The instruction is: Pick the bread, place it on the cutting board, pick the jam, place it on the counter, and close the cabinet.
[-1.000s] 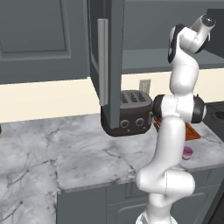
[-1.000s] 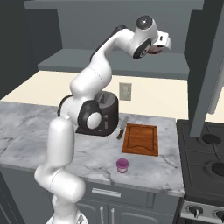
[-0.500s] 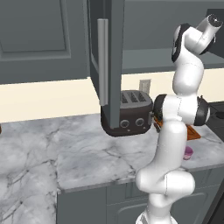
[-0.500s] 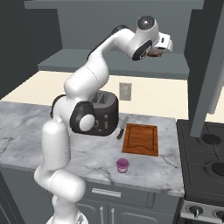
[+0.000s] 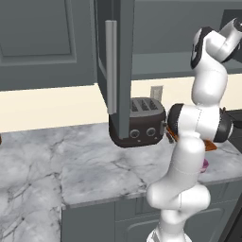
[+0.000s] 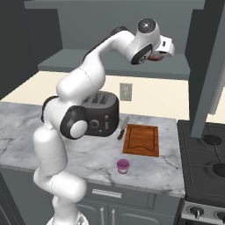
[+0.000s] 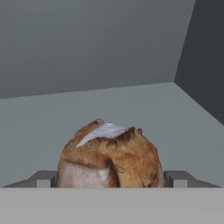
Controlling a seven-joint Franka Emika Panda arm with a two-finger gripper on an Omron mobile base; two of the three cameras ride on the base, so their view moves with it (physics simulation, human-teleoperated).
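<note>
Veined marble counter [image 6: 26, 127] — wooden cutting board [image 6: 141, 139] — seemingly rough, crusty bread [image 7: 110, 159].

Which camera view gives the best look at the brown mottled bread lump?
The hand view: the brown mottled bread lump is large and central between the end effector fingertips. The right base view shows a dark sliver; in the left base view I cannot make it out.

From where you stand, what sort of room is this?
A kitchen, most likely: a marble counter carries a dark toaster and a wooden cutting board, a stove stands beside it, and a grey wall cabinet hangs open above.
</note>
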